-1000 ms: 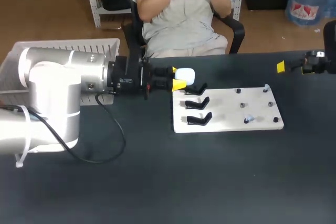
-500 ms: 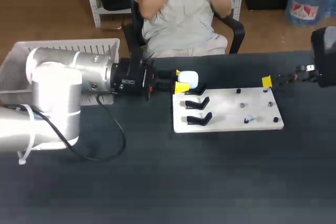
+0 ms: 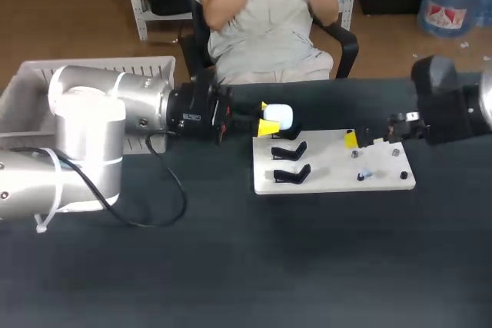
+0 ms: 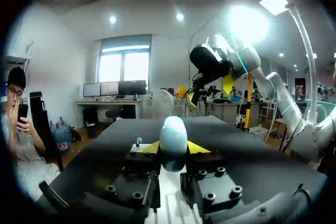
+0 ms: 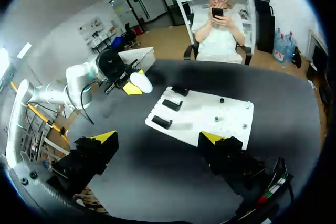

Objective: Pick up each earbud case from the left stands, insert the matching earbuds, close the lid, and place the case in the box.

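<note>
The left tool grips a white earbud case near the black stands. The right tool hangs wide open near the white board.

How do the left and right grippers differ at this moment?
The left gripper is shut on the white earbud case; the right gripper is open and empty. The left gripper sits by the stand end of the white board; the right gripper hangs over its peg end. Both have yellow tips.
</note>
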`<action>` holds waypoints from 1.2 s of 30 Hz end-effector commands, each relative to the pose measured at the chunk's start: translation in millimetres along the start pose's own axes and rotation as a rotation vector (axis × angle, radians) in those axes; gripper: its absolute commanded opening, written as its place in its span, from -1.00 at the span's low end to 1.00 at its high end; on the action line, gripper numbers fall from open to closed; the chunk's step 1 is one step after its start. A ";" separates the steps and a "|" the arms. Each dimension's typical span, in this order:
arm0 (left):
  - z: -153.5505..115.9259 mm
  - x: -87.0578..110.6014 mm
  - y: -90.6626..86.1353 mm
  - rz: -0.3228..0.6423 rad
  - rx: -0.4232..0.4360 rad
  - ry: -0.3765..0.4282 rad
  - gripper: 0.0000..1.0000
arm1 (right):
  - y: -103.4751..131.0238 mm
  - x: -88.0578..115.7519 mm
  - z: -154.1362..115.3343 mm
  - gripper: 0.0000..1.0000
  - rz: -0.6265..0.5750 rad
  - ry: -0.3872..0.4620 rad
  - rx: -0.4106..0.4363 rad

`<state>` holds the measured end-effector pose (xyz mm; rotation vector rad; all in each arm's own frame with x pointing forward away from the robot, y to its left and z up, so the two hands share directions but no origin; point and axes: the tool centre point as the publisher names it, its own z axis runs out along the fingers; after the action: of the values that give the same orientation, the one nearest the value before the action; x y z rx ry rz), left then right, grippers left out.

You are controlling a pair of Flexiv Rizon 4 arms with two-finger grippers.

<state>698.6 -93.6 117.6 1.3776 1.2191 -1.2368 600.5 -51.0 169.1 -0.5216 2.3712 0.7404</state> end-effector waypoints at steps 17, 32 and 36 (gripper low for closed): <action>-1.5 3.0 0.2 0.004 -0.014 -0.012 -1.00 | 25.0 -46.8 69.3 1.00 -0.015 0.090 0.056; -1.5 3.0 0.2 0.004 -0.014 -0.012 -1.00 | 23.8 -56.4 101.5 1.00 -0.026 0.153 0.050; -1.5 3.0 0.2 0.004 -0.014 -0.012 -1.00 | 20.4 -58.1 107.9 1.00 -0.028 0.167 0.057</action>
<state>700.3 -91.5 115.0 1.3633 1.2139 -1.2357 671.3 37.4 143.6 -0.6080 2.5149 0.6381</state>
